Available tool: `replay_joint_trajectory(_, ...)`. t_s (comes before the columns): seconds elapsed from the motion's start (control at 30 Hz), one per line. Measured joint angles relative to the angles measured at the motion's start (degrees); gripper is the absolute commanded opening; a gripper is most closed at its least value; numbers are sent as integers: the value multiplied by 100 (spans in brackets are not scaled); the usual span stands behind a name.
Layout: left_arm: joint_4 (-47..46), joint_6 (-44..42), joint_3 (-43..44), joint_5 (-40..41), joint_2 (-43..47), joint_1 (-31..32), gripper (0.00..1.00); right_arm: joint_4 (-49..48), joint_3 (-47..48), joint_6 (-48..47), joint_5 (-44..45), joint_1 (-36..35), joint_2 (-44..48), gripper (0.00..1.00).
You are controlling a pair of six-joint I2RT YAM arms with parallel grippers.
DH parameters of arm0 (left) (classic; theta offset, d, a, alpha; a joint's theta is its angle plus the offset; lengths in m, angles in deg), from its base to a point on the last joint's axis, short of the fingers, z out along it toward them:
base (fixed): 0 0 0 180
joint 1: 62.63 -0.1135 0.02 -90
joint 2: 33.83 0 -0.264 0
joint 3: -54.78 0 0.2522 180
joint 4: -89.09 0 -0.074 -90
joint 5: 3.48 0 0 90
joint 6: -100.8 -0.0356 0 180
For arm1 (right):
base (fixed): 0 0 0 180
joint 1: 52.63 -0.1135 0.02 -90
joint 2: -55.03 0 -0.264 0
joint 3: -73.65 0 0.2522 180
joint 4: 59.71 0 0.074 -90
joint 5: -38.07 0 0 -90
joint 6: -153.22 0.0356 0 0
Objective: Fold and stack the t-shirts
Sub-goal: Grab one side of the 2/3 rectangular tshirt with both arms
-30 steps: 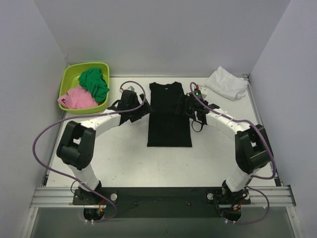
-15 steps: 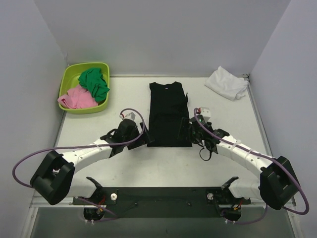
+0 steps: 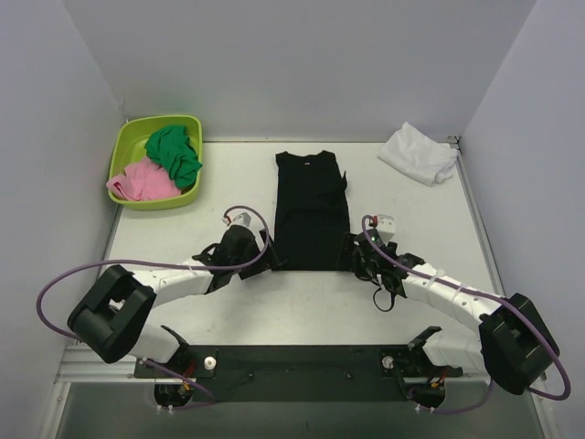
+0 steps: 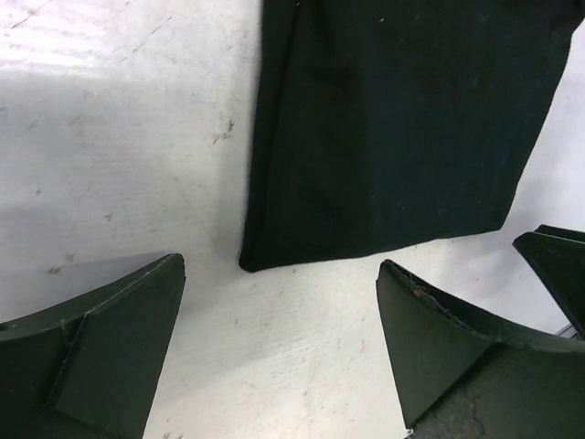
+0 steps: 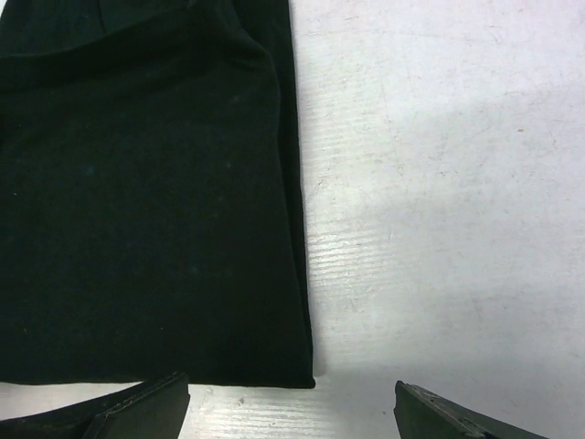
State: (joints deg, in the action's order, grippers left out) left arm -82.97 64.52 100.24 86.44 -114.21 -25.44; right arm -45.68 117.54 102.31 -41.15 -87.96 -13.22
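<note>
Tabletop (image 3: pixel 430 219) carrying black t-shirt (image 3: pixel 312 212), lying centre frame as narrow strip, sides folded in; crosswise folding not yet done. White t-shirt (image 3: pixel 419 153) sitting folded upper right, awaiting stacking. Left gripper (image 4: pixel 281 265) and right gripper (image 5: pixel 291 382) hovering spread wide at hem corners, pinching nothing.

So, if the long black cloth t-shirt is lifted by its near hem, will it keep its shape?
Probably not: the black cloth t-shirt lies in thin folded layers, so it would likely sag and unfold. Being so thin, it is probably light. Its soft edge suggests a push would wrinkle it, not slide it.
</note>
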Motion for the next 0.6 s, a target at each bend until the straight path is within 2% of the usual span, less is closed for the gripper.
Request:
replay_joint_trajectory(0.1, -260, 42, 33, -52, -162, 0, 92, -131, -42, 42, -4, 4, -28, 94)
replay_joint_trajectory(0.17, -409, 79, 55, -68, -267, 2, 85, -195, -76, 74, -7, 4, -94, 92)
replay_joint_trajectory(0.2, -470, 103, 66, -72, -319, 2, 79, -229, -98, 98, -7, 9, -133, 88)
replay_joint_trajectory(0.23, -531, 122, 72, -81, -378, 4, 66, -262, -120, 118, -9, 9, -168, 87)
replay_joint_trajectory(0.27, -573, 142, 85, -87, -426, 7, 59, -284, -136, 125, -11, 9, -197, 86)
replay_joint_trajectory(0.33, -601, 179, 90, -85, -531, 17, 49, -310, -162, 151, -13, 11, -262, 85)
replay_joint_trajectory(0.37, -616, 192, 76, -107, -575, 20, 36, -315, -164, 160, -20, 11, -295, 84)
replay_joint_trajectory(0.53, -592, 221, 55, -114, -671, 22, 25, -444, -181, 192, -74, 15, -435, 84)
replay_joint_trajectory(0.6, -595, 225, 55, -120, -708, 22, 13, -516, -208, 216, -96, 28, -501, 84)
